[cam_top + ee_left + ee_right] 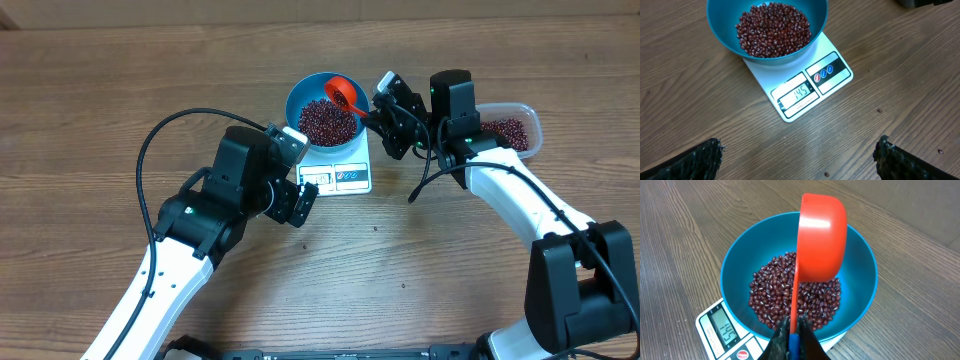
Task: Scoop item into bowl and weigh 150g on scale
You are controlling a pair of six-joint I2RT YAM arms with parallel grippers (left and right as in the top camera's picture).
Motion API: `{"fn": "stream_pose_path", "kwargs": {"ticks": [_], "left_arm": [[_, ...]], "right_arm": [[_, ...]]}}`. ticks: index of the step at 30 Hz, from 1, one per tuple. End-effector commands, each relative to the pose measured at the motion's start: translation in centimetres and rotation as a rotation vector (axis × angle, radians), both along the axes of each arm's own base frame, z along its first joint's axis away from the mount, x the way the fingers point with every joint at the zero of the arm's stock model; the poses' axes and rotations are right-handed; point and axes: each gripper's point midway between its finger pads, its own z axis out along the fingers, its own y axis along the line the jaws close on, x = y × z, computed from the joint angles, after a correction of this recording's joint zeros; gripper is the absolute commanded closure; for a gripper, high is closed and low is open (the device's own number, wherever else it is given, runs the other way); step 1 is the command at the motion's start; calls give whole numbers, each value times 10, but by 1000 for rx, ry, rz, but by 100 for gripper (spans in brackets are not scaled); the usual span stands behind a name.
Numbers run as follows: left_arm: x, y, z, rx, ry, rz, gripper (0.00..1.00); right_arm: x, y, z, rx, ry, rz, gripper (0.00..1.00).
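The blue bowl (860, 282) of beans (772, 292) sits on the white scale (832, 75). The right fingers (782, 342) pinch the handle of a red scoop (822, 237) tipped above the bowl. The left fingers (700, 160) are spread wide, empty, nearer than the scale. Both wrist views show the display (797, 94) plainly, reading 145. Only the overhead view shows a clear container (512, 131) of beans at far right.

**The scale says 145**

The little screen (799, 93) on the white scale (767, 77) shows the number 145, just ahead of the left pincer (799, 161). The round buttons (823, 73) beside it have marks too small to read. Left of the right pincer (792, 340), the same screen shows sideways.
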Motion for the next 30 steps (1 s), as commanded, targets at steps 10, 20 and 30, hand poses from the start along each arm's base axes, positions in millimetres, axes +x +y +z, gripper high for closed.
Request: {"fn": "stream_pose_path", "kwargs": {"ticks": [10,20,30], "left_arm": [[1,-1,-1,-9,8,5,0],[1,-1,-1,-9,8,5,0],[1,-1,-1,-9,8,5,0]], "right_arm": [[1,0,2,4,-6,6,96],[1,0,2,-10,-23,12,96],[5,-8,-4,-33,0,-41,96]]}}
